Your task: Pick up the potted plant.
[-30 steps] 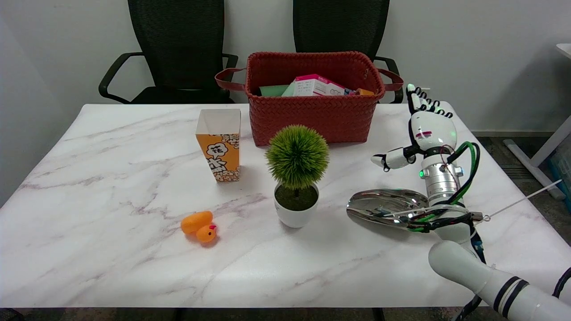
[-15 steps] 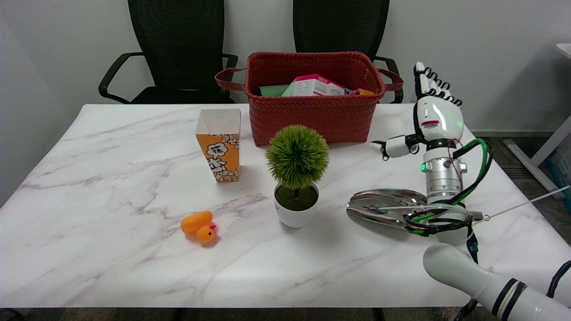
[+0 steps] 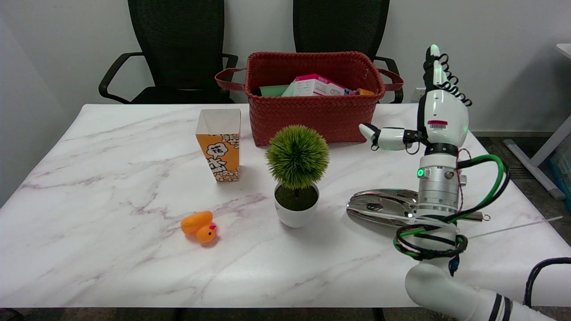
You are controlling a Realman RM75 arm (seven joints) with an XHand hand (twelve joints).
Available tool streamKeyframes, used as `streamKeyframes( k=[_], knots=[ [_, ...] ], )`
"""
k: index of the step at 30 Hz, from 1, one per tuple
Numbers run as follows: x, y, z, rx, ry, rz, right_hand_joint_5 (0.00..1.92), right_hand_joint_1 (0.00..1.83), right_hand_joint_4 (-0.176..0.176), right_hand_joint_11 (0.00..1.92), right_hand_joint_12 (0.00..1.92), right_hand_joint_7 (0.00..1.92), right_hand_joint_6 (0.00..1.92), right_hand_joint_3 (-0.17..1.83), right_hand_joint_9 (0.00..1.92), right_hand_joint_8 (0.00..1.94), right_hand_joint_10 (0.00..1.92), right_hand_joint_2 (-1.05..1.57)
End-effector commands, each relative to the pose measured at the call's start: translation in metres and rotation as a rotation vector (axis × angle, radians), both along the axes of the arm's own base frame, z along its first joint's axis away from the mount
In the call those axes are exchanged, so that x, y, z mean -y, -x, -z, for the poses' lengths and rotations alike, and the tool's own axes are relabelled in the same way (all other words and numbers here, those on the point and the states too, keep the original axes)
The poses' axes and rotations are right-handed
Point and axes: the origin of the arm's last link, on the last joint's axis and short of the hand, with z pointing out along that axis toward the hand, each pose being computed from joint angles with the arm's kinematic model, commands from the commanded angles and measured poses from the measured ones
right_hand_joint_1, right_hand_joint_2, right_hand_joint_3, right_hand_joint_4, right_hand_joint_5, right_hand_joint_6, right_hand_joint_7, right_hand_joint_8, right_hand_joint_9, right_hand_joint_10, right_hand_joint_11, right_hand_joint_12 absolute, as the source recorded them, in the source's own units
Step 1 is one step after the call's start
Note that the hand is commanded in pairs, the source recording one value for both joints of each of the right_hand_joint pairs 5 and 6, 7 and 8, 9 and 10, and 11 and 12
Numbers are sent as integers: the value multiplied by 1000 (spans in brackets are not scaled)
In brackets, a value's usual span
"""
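The potted plant point(image 3: 296, 176), a round green tuft in a small white pot, stands upright near the middle of the marble table point(image 3: 111, 267). My right hand point(image 3: 435, 111) is raised in the air to the plant's right, well apart from it. Its fingers point straight up and its thumb sticks out leftward toward the plant. The hand is open and holds nothing.
A red woven basket point(image 3: 312, 113) with boxes inside stands behind the plant. An orange popcorn box point(image 3: 219, 145) is to the plant's left, an orange toy duck point(image 3: 199, 226) front left. A shiny metal scoop point(image 3: 383, 206) lies between plant and arm. Two black chairs stand behind the table.
My right hand has risen and shifted slightly right, with the thumb swinging further left toward the plant. The forearm now stands more upright. The plant and other objects have not moved.
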Motion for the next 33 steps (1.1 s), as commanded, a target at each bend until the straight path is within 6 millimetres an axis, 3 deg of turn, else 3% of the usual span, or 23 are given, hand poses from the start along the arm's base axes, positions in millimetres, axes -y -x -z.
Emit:
streamKeyframes(
  k=[1, 15, 22, 33],
  knots=[
    [-60, -6, 55, 213, -21, -235, 63, 1038, 0, 397, 397, 320, 63, 553, 434, 320, 434, 247],
    [-85, 12, 75, 453, -231, -357, 79, 1037, 0, 456, 456, 363, 79, 673, 478, 363, 478, 223],
    [-93, 28, 87, 484, -277, -266, 86, 1027, 0, 490, 490, 393, 86, 621, 514, 393, 514, 274],
    [-104, 43, 100, 541, -287, -165, 73, 1014, 0, 298, 298, 396, 73, 606, 487, 396, 487, 307]
  ],
)
